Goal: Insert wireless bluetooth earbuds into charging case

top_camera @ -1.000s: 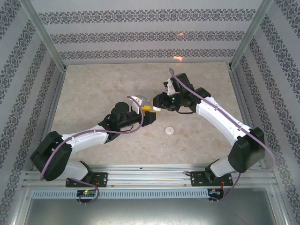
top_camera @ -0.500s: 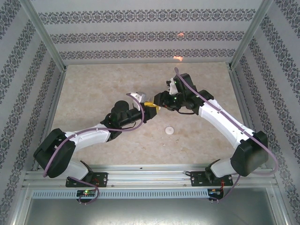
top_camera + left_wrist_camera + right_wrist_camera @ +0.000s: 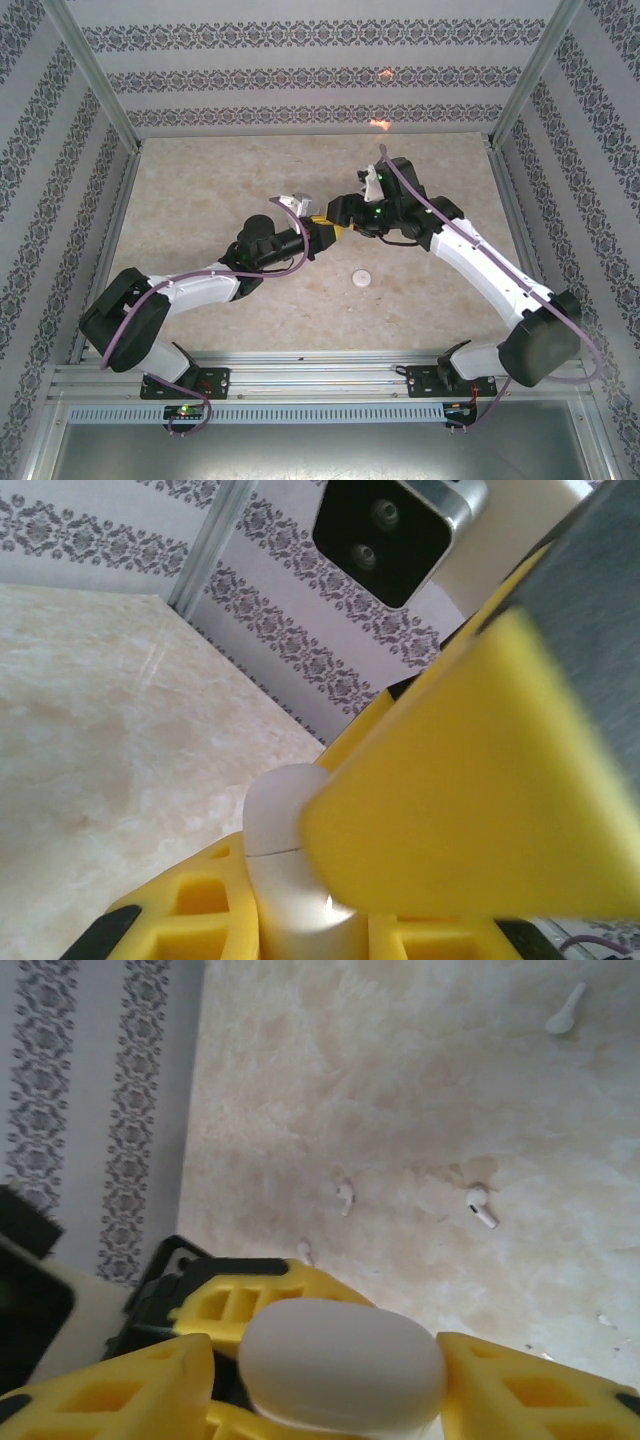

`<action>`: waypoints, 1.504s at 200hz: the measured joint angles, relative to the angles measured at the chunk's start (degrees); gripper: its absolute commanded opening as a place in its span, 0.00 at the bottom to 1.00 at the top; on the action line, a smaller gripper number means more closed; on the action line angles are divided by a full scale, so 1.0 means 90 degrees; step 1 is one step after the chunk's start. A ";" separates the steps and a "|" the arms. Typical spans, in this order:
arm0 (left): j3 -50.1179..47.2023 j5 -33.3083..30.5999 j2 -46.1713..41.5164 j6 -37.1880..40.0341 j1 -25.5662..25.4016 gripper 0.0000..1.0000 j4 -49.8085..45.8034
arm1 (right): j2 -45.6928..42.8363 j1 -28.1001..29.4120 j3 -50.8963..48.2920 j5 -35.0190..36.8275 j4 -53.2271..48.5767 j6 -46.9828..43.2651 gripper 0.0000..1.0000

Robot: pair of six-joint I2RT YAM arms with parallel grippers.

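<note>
Top external view: your two arms meet over the middle of the marbled table (image 3: 200, 190), left gripper (image 3: 322, 233) and right gripper (image 3: 343, 220) nose to nose, well above the surface. Between them hangs the charging case (image 3: 340, 1365), held in the air rather than resting on the table.

From the left wrist, your left gripper's yellow fingers (image 3: 470, 780) are clamped on the case, and its lid seam (image 3: 270, 852) reads as a thin closed line. From the right wrist, your right gripper's fingers stand partly spread on either side of the same case. You cannot tell whether its pads touch the case or stand just clear.

On this evidence the task looks barely begun. The case is up but appears shut, and no bud can be seen in it. At least three earbuds (image 3: 480, 1207) lie loose on the table below, well apart from one another. Opening the lid, picking up each bud and seating it are all left to do.

A small white round piece (image 3: 361, 278) lies on the table nearer the arm bases; you cannot tell what it is. Both grippers crowd the case, so neither looks free for the buds, and a finger of the right gripper hides part of the case from the left wrist camera.
</note>
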 measured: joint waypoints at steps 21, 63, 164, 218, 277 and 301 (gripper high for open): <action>0.0000 0.0168 -0.0272 -0.0019 0.0185 0.07 -0.0177 | -0.0476 -0.0257 -0.0187 -0.0274 0.0238 -0.0007 0.63; 0.0282 0.0998 -0.1222 -0.0121 0.0818 0.05 -0.1010 | -0.1367 -0.0835 -0.0644 -0.1049 0.1341 -0.0024 0.58; 0.0954 0.2572 -0.1039 -0.1744 0.1027 0.04 -0.0512 | -0.1520 -0.0816 -0.1253 -0.2237 0.3555 0.0219 0.54; 0.1161 0.2754 -0.1127 -0.1778 0.0984 0.04 -0.0641 | -0.1236 -0.0500 -0.1149 -0.2382 0.3730 0.0216 0.52; 0.1178 0.2873 -0.1122 -0.1877 0.0954 0.05 -0.0622 | -0.1071 -0.0359 -0.0967 -0.2499 0.3796 0.0240 0.28; 0.1178 0.2875 -0.1122 -0.1887 0.0971 0.06 -0.0585 | -0.1035 -0.0376 -0.0967 -0.2533 0.3891 0.0384 0.19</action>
